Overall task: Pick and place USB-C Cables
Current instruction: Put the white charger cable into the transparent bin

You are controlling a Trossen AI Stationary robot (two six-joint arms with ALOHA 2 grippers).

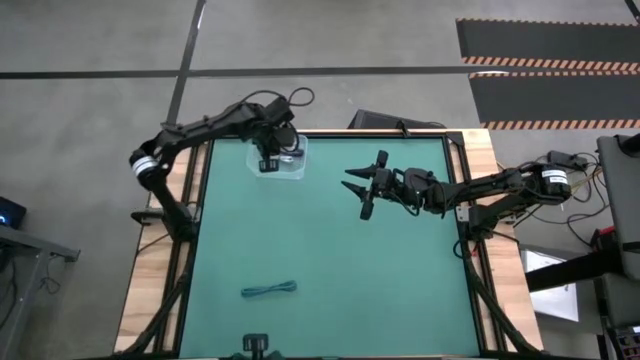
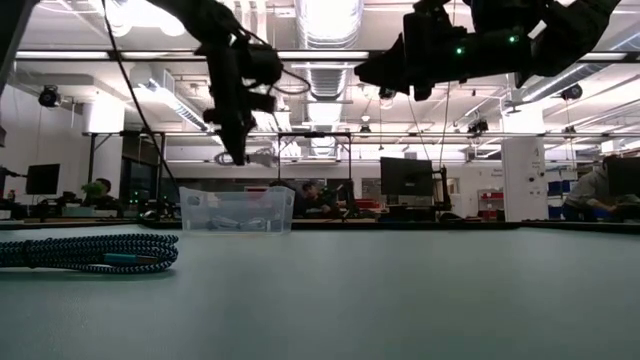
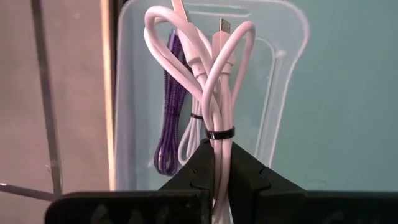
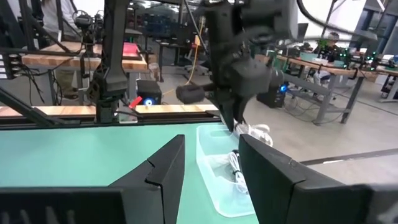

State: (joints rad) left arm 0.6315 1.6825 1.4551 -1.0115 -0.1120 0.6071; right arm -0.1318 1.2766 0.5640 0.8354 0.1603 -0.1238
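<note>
Overhead, left gripper (image 3: 214, 163) pinches white cable (image 3: 214, 81) above bin (image 3: 283, 68).

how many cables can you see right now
4: a white cable held in the shut left gripper above the bin, a purple one and a white one inside it, a teal one on the table.
</note>
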